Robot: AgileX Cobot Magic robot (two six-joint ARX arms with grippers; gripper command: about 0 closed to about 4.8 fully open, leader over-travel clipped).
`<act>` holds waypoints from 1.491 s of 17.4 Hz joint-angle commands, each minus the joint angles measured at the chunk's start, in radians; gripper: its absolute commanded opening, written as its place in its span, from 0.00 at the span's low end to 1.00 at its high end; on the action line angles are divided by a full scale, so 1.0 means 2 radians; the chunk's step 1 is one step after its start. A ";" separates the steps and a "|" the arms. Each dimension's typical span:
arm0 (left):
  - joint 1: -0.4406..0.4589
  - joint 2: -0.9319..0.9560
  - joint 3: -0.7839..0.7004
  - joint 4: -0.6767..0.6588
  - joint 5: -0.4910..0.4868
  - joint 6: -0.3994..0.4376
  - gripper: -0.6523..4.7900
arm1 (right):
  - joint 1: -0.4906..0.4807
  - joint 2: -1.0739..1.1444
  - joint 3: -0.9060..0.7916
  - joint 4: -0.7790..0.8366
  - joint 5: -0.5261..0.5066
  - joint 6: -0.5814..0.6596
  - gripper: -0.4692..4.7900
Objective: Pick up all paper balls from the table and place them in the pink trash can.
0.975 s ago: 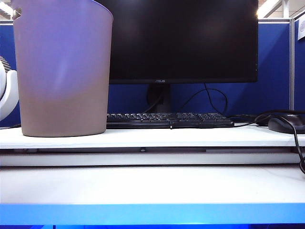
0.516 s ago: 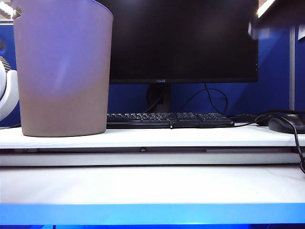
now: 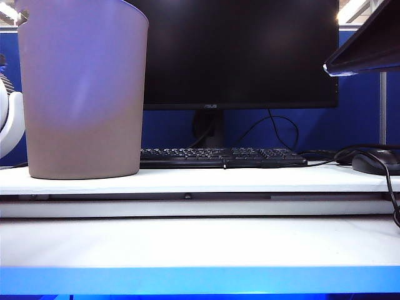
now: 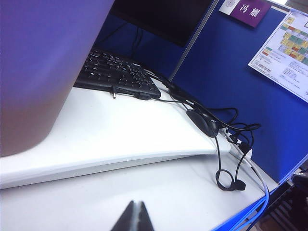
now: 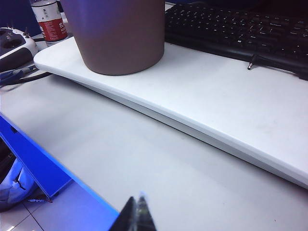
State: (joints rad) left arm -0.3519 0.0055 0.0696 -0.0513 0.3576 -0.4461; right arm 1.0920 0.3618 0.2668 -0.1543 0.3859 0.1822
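Note:
No paper balls show in any view. The pink trash can stands upright on the raised back shelf of the white table, at the left. In the left wrist view my left gripper is shut and empty, above the table's lower ledge, with the trash can close beside it. My right gripper is also shut on nothing and hangs over the table's front edge, the trash can farther off. A dark part of my right arm juts in at the exterior view's top right.
A black monitor stands behind the shelf and a black keyboard lies on the shelf, with a mouse and loose cables at the right. A white fan stands left of the can. A bottle stands beyond it.
A dark part of my right arm has come into the exterior view's top right and has sunk lower. The trash can and the desk items have not moved.

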 commanded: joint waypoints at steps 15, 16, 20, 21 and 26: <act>0.040 -0.001 -0.011 0.001 -0.074 0.124 0.11 | 0.000 0.000 0.002 0.009 0.002 -0.001 0.08; 0.056 -0.001 -0.015 0.001 -0.095 0.124 0.11 | 0.000 0.000 0.002 0.008 0.002 -0.001 0.08; 0.099 -0.001 -0.030 0.002 -0.138 0.134 0.11 | 0.000 0.000 0.002 0.008 0.002 -0.001 0.08; 0.109 -0.001 -0.031 -0.006 -0.138 0.138 0.11 | 0.000 -0.001 0.002 0.008 0.002 -0.001 0.08; 0.153 -0.001 -0.031 -0.007 -0.140 0.160 0.11 | 0.000 -0.001 0.002 0.008 0.002 -0.001 0.08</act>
State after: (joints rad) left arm -0.0540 0.0055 0.0071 -0.0784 0.0780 -0.1478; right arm 1.0920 0.3614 0.2668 -0.1543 0.3859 0.1822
